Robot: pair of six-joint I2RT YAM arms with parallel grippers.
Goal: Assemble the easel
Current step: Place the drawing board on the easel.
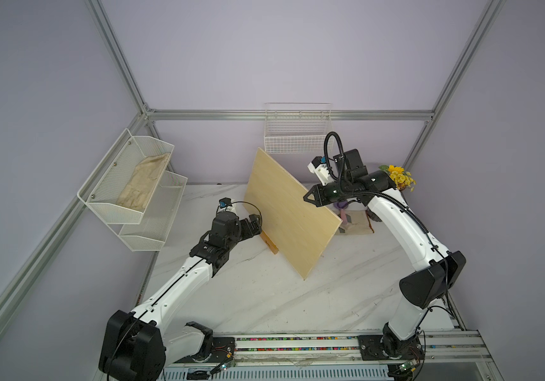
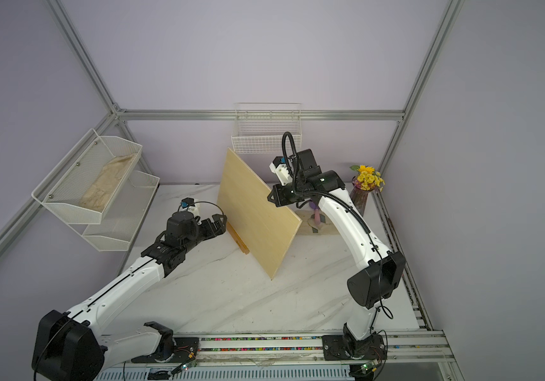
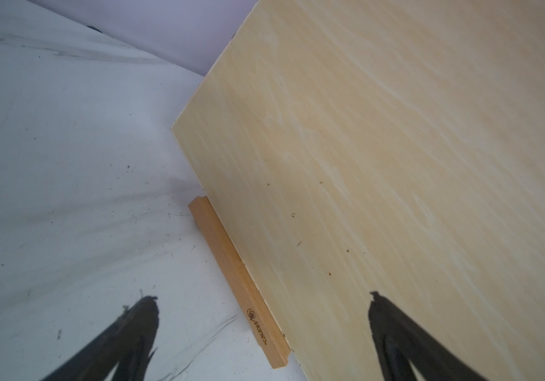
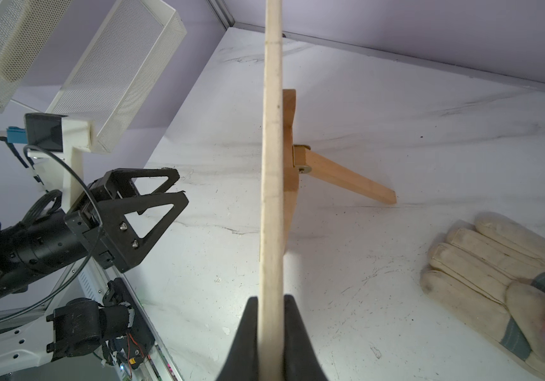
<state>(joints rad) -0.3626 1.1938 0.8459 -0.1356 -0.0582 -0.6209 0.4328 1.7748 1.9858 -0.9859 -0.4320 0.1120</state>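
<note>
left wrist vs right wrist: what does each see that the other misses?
Left wrist only: the board's broad face, the easel's front ledge with its logo. Right wrist only: the hinged back leg, a work glove, the right gripper shut on the board's edge. Both: board, marble table, open left gripper.

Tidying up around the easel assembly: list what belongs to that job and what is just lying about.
Job: easel; wooden board, clamped by right tool; open left tool.
Lying about: glove; flower vase; wire basket; mesh shelf with cloth.
</note>
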